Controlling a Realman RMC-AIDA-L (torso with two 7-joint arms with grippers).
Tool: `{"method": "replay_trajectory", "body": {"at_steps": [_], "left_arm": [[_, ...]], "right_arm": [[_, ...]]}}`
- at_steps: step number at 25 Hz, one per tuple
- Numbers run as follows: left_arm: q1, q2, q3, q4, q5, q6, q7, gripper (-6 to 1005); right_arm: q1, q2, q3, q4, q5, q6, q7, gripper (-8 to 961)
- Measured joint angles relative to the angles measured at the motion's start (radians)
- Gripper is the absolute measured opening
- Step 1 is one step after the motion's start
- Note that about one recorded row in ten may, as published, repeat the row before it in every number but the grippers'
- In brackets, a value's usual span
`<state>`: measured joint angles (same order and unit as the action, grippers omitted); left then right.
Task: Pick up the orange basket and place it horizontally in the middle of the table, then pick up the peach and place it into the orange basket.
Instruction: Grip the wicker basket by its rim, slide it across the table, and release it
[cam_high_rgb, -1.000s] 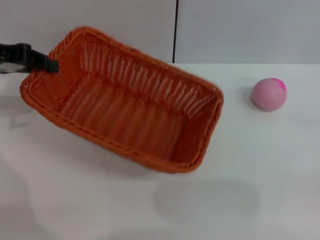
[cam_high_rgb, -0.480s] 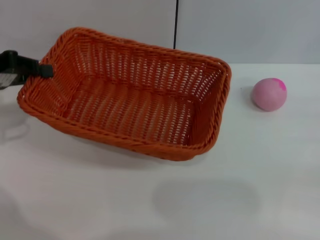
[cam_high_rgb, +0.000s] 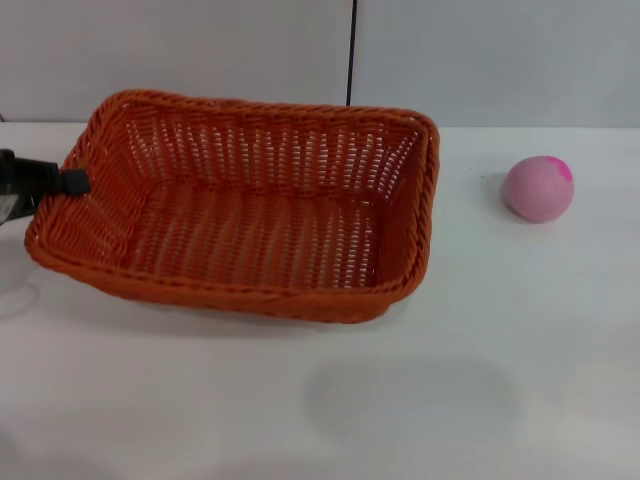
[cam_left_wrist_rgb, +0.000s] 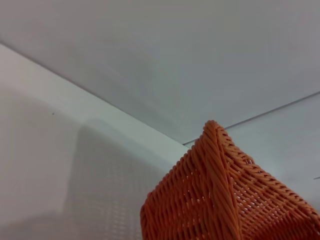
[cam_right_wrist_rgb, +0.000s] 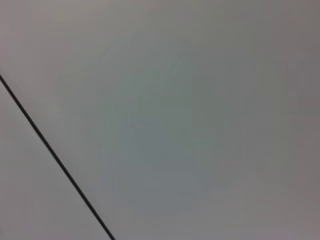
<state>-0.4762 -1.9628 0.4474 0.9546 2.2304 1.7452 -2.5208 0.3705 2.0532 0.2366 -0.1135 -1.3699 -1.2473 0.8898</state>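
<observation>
The orange basket (cam_high_rgb: 250, 215) is held lengthwise above the white table (cam_high_rgb: 450, 400), left of centre, its open side up and its left end slightly raised. My left gripper (cam_high_rgb: 72, 182) is at the basket's left short rim, shut on the braided edge. In the left wrist view a corner of the orange basket (cam_left_wrist_rgb: 225, 200) fills the lower right. The pale-pink peach (cam_high_rgb: 539, 188) rests on the table to the right of the basket, apart from it. My right gripper is out of view.
A grey wall with a dark vertical seam (cam_high_rgb: 351, 60) stands behind the table. The right wrist view holds only that wall and a dark seam line (cam_right_wrist_rgb: 55, 157).
My left gripper has swung the basket from a tilted, diagonal pose to a lengthwise one, and lowered it toward the table. The peach has not moved.
</observation>
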Motion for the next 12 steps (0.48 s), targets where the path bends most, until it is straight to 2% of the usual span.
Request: {"method": "replay_trajectory", "body": {"at_steps": [3, 4, 5, 6, 8, 9, 10, 11, 12], "left_arm": [[0.024, -0.010, -0.002, 0.004, -0.013, -0.002, 0.003, 174], [0.053, -0.028, -0.003, 0.003, -0.032, -0.003, 0.011, 174], [0.053, -0.028, -0.003, 0.003, -0.032, -0.003, 0.011, 174], [0.062, -0.040, -0.003, 0.000, -0.036, -0.005, 0.016, 174], [0.062, -0.040, -0.003, 0.000, -0.036, -0.005, 0.016, 174], [0.073, -0.056, -0.002, -0.001, -0.037, -0.010, 0.024, 174], [0.073, -0.056, -0.002, -0.001, -0.037, -0.010, 0.024, 174], [0.087, -0.076, -0.002, 0.000, -0.037, -0.018, 0.037, 175], [0.090, -0.082, -0.002, 0.003, -0.037, -0.020, 0.040, 175]], "right_arm": [[0.004, 0.000, -0.003, 0.000, 0.000, 0.000, 0.000, 513], [0.005, 0.000, -0.003, 0.000, 0.000, 0.000, 0.000, 512], [0.006, 0.000, -0.003, 0.000, 0.000, 0.000, 0.000, 511], [0.007, 0.000, -0.004, 0.000, 0.000, 0.001, 0.000, 510], [0.009, 0.000, -0.005, 0.000, 0.000, 0.003, 0.000, 508], [0.010, 0.000, -0.006, 0.000, -0.001, 0.006, 0.000, 507], [0.011, 0.000, -0.007, 0.000, -0.003, 0.008, 0.000, 506], [0.011, 0.000, -0.007, 0.000, -0.003, 0.009, 0.000, 505], [0.012, 0.000, -0.007, 0.000, -0.004, 0.010, 0.000, 504]]}}
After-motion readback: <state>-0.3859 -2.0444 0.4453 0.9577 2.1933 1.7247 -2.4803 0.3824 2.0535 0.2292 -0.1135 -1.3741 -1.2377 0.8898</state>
